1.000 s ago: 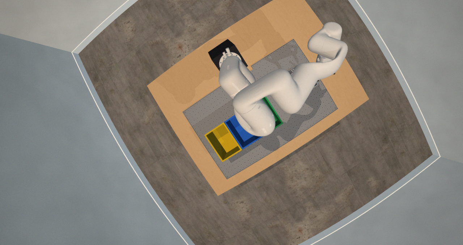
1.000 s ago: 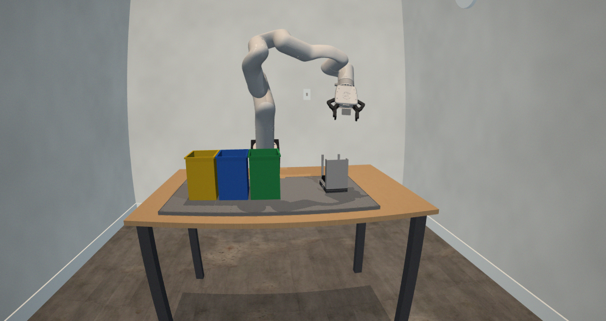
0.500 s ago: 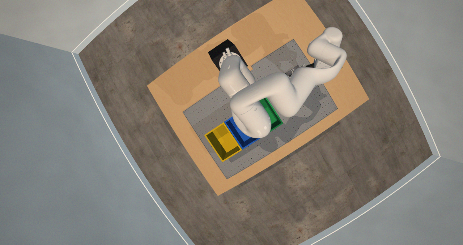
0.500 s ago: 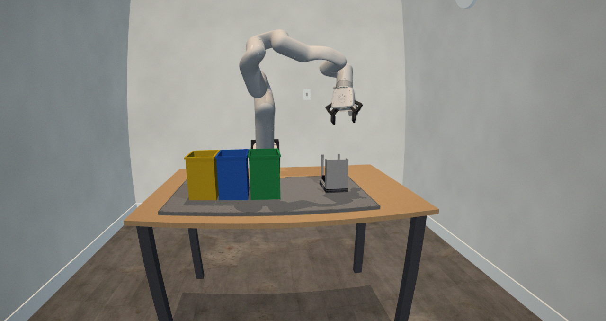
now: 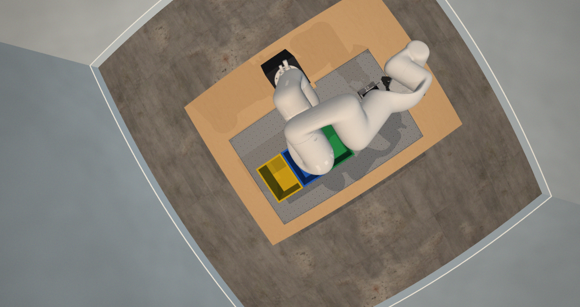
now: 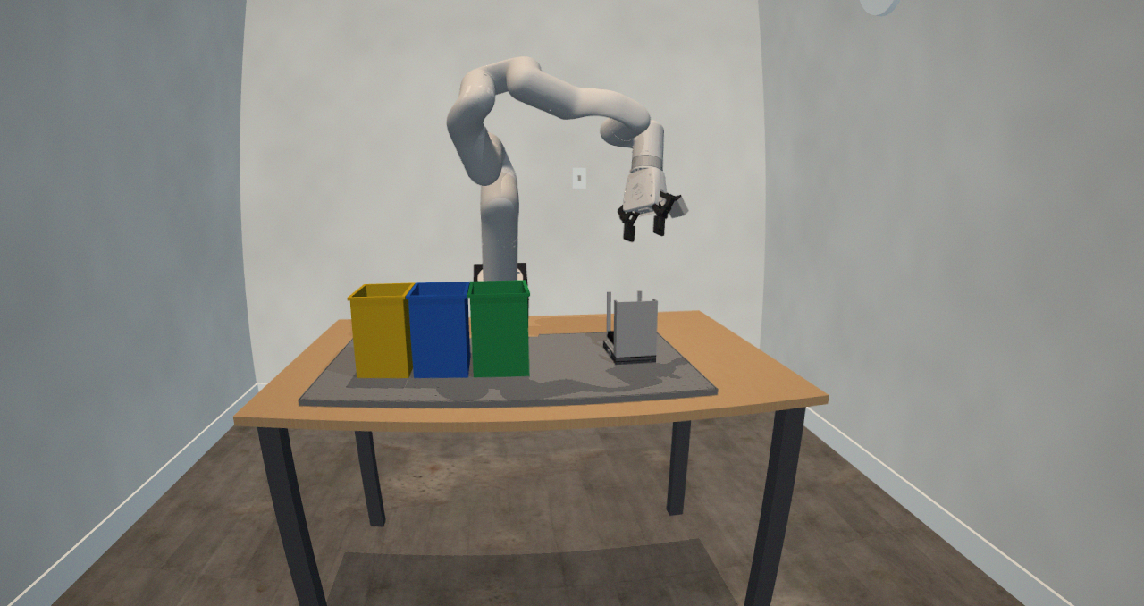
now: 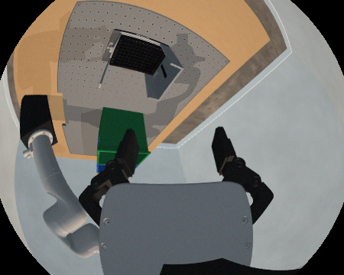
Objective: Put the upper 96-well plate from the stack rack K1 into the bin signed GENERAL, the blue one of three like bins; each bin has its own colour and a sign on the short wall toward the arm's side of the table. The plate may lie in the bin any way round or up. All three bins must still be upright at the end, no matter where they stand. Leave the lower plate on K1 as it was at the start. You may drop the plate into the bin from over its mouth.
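The stack rack K1 [image 6: 632, 330] stands on the grey mat at the right side of the table. It is a grey frame with thin posts. In the wrist view the upper 96-well plate [image 7: 137, 53] shows as a dark dotted rectangle on top of the rack. The lower plate is hidden beneath it. My gripper [image 6: 643, 226] is open and empty, high in the air above the rack; its fingers also show in the wrist view [image 7: 177, 150]. The blue bin [image 6: 438, 329] stands upright between the other two bins; the arm partly covers it in the top view [image 5: 297, 171].
The yellow bin [image 6: 381, 330] stands left of the blue one and the green bin [image 6: 499, 327] right of it, all touching in a row. The arm's black base [image 5: 279, 68] sits at the back of the table. The signs are not visible.
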